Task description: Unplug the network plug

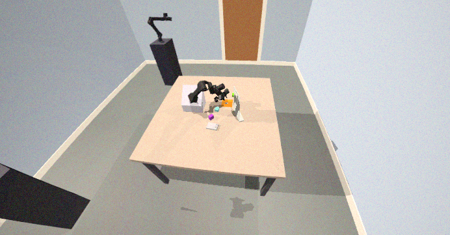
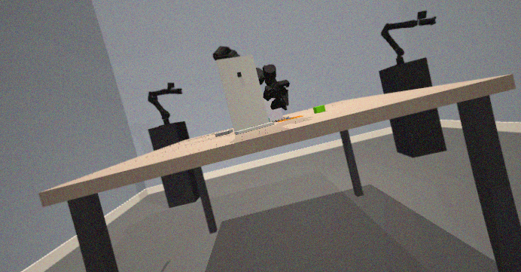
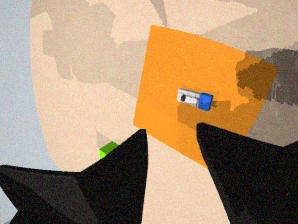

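Note:
The plug (image 3: 195,99) (image 1: 227,103), with a clear body and a blue end, lies on the orange marked square (image 3: 162,55) (image 1: 230,105) (image 2: 298,117). In the wrist view its whole outline is inside the square. My gripper (image 3: 172,132) (image 2: 279,108) is open and empty, its two black fingertips apart. It is above the table, and the plug shows beyond the fingertips with a gap to both. The upright panel (image 1: 237,103) (image 2: 242,95) stands beside the square. Its socket face is hard to make out; a small dark opening shows in the exterior view. The plug's tab is too small to judge.
A green block (image 1: 233,94) (image 2: 319,109) (image 3: 107,150) lies near the square. A teal block (image 1: 216,109), a purple block (image 1: 211,116) and a flat white box (image 1: 212,126) lie on the near side. The arm's base stands at a pale box (image 1: 193,107).

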`<act>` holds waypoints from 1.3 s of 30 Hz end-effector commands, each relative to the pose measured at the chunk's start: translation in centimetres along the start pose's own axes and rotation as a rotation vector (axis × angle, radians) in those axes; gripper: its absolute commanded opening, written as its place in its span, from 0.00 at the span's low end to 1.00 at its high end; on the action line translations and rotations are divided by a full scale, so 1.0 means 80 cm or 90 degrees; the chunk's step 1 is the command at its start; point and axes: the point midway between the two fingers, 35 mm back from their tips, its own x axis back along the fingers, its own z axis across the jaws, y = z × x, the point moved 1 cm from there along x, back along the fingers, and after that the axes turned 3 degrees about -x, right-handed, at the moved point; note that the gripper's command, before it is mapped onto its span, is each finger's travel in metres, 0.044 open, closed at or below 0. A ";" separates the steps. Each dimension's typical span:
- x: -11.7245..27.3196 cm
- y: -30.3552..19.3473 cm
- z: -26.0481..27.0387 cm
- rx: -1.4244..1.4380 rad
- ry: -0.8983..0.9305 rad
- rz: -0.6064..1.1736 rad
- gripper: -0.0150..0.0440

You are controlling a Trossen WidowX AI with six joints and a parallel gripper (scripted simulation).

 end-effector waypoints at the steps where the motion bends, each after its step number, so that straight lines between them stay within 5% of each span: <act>1: 0.005 0.001 0.006 -0.005 0.002 -0.003 0.52; 39: 0.064 -0.001 0.039 -0.005 0.003 -0.002 0.52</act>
